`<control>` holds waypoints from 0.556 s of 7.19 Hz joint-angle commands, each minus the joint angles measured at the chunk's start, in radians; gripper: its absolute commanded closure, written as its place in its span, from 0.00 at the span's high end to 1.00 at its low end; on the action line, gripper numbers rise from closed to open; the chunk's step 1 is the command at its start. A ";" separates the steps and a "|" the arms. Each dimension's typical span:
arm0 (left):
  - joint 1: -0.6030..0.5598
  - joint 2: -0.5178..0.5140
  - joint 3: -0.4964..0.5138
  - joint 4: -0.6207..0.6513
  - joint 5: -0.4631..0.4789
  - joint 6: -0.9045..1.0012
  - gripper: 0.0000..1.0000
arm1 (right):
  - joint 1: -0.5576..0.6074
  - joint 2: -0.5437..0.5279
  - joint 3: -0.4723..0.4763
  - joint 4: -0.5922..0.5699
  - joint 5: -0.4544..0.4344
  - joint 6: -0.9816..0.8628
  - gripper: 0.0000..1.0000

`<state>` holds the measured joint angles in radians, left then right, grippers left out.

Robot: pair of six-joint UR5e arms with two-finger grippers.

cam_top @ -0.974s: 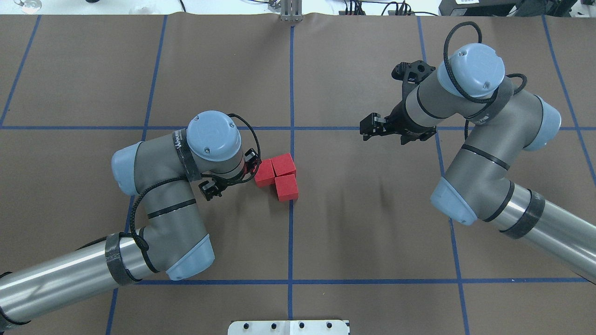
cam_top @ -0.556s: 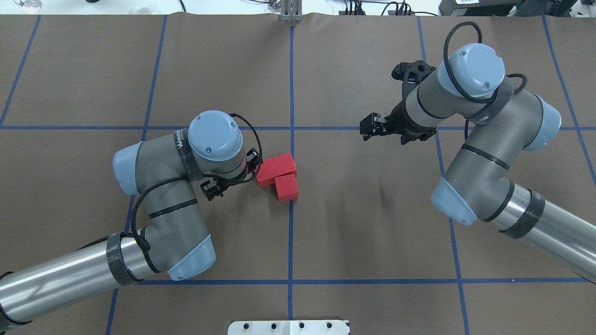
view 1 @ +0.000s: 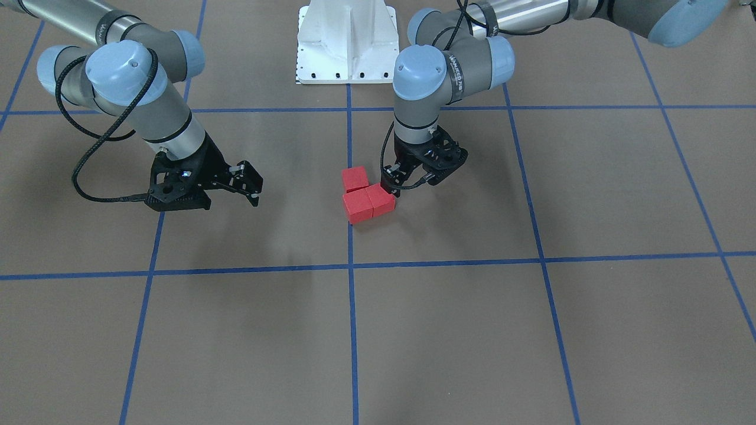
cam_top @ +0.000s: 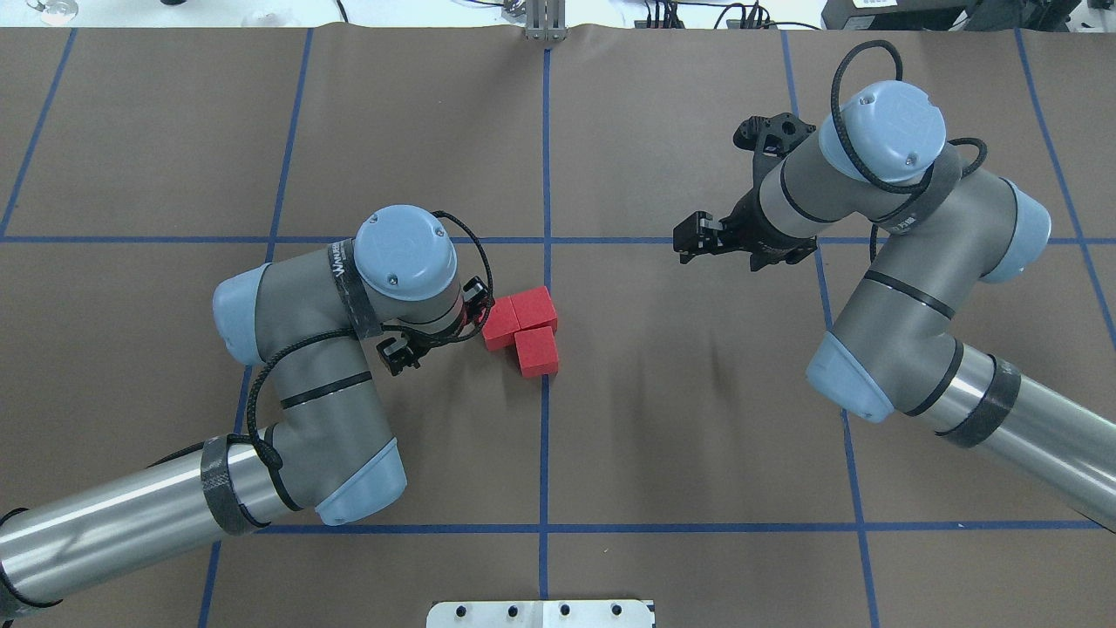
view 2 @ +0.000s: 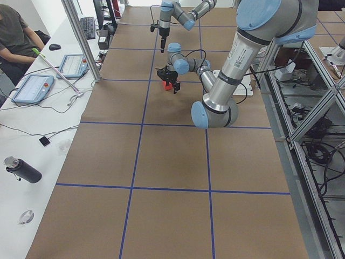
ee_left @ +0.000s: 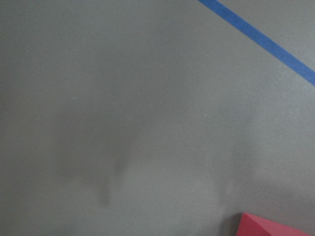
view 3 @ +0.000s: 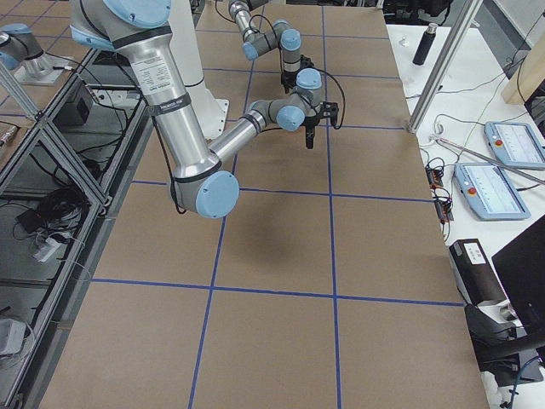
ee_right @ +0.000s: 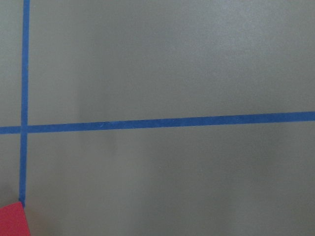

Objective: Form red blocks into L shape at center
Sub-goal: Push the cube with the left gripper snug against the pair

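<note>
- I count three red blocks (cam_top: 527, 318), packed edge to edge in an L at the center. They sit mostly on the left arm's side of the central blue line (cam_top: 545, 174), and the L reaches that line.
- Two blocks run across the table, slightly skewed. The third points back toward the robot's base from the line-side block.
- Since a second ago the outer block has slid a touch closer to the line.
- Of the two grippers, the left gripper (view 1: 393, 182) sits against that outer block. Its fingers are spread wide.
- The right gripper (cam_top: 684, 242) hangs well apart with its fingers spread wide, and has not moved.
</note>
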<state>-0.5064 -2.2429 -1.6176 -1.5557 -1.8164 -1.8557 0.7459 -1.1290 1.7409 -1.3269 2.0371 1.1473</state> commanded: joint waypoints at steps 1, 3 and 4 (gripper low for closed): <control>-0.009 0.011 -0.019 0.002 -0.001 0.013 1.00 | 0.001 0.000 0.000 0.000 -0.002 0.000 0.99; -0.011 0.073 -0.104 0.005 -0.027 0.018 1.00 | 0.001 0.000 0.000 0.000 -0.002 -0.001 0.99; -0.035 0.115 -0.158 0.005 -0.068 0.044 1.00 | 0.010 0.000 0.000 0.000 0.000 -0.001 0.99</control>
<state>-0.5224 -2.1769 -1.7121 -1.5513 -1.8457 -1.8326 0.7497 -1.1290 1.7411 -1.3269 2.0359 1.1464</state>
